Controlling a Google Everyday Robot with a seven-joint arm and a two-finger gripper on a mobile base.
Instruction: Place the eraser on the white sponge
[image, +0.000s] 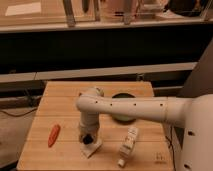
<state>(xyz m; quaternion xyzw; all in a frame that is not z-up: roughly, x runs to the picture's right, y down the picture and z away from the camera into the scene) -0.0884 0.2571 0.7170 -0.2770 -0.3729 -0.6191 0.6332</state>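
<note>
The white sponge (92, 147) is a small off-white block on the wooden table (65, 105), near its front edge. My gripper (88, 138) hangs from the white arm and points down right over the sponge. A small dark chunk, the eraser (87, 139), sits at the gripper tip just above or on the sponge; I cannot tell whether they touch.
An orange carrot-shaped thing (53, 135) lies to the left of the sponge. A pale knobbly bottle-like object (128, 145) lies to the right. A dark green round dish (123, 107) sits behind, partly hidden by the arm.
</note>
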